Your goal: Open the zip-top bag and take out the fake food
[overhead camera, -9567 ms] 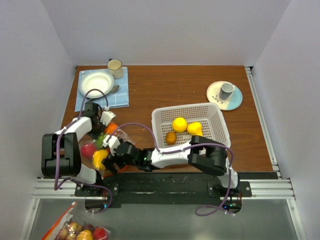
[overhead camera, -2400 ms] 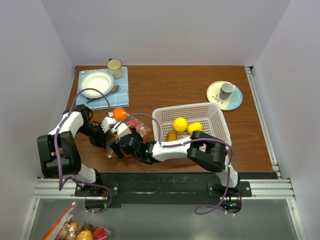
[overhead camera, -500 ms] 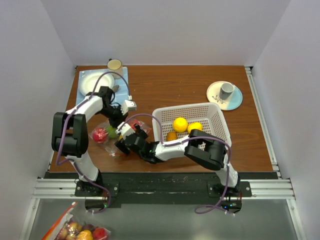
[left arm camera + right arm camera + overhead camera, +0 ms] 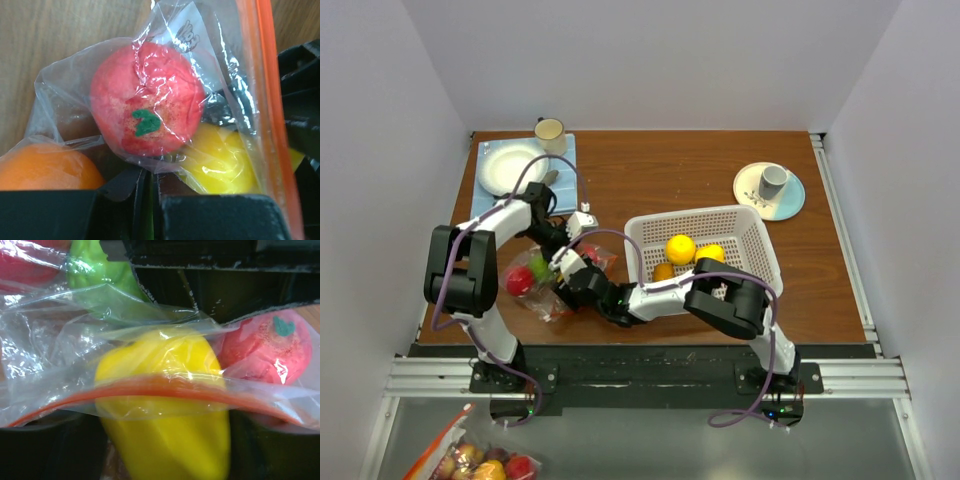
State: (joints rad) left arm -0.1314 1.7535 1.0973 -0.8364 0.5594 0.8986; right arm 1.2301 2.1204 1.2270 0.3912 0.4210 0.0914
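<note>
The zip-top bag (image 4: 535, 292) lies at the left of the table, crumpled, with a red fruit (image 4: 520, 281) and a green piece (image 4: 538, 266) inside. My left gripper (image 4: 561, 248) is shut on the bag's clear film; in the left wrist view the film is pinched between the jaws (image 4: 150, 200), below a red fruit (image 4: 146, 111), a yellow piece (image 4: 225, 165) and an orange one (image 4: 45, 167). My right gripper (image 4: 568, 272) is at the bag's mouth. In the right wrist view its fingers (image 4: 165, 440) close around a yellow pepper (image 4: 165, 410), crossed by the orange-red zip strip (image 4: 165, 387).
A white basket (image 4: 695, 215) right of the bag holds two yellow fruits (image 4: 679, 248) and an orange one (image 4: 663, 272). A plate (image 4: 510, 165) on a blue mat and a mug (image 4: 550, 130) stand at the back left. A saucer with a cup (image 4: 772, 182) stands at the back right.
Over the earlier frames the left arm swung right from the bag's back left and took its film. In the last half second bag and red fruit slid slightly nearer.
</note>
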